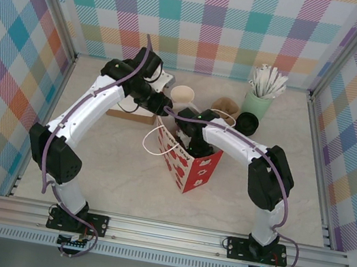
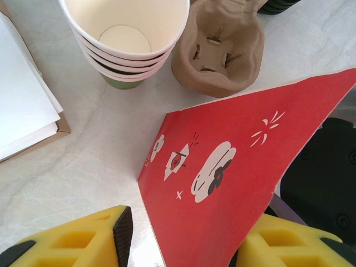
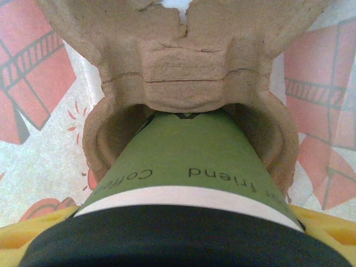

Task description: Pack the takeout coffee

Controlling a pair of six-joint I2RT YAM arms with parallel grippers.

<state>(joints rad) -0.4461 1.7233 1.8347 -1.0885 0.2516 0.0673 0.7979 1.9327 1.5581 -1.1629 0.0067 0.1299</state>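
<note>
Bright, even overhead light leaves only faint, soft shadows on the pale table (image 1: 305, 197), the red bag (image 2: 250, 167) looks crisp up close, but the cup (image 3: 189, 161) is softly blurred, its lid (image 3: 183, 245) a dark smear.

You'll see the carrier (image 3: 183, 67) is rough, matt moulded pulp, fibrous at its torn edges. The takeout coffee (image 3: 189, 161) has a smooth green paper wall and a black lid (image 3: 183, 239) of plastic. The red bag (image 2: 233, 183) is smooth printed paper, and the tabletop (image 2: 100, 144) is pale, marbled and faintly glossy.
</note>
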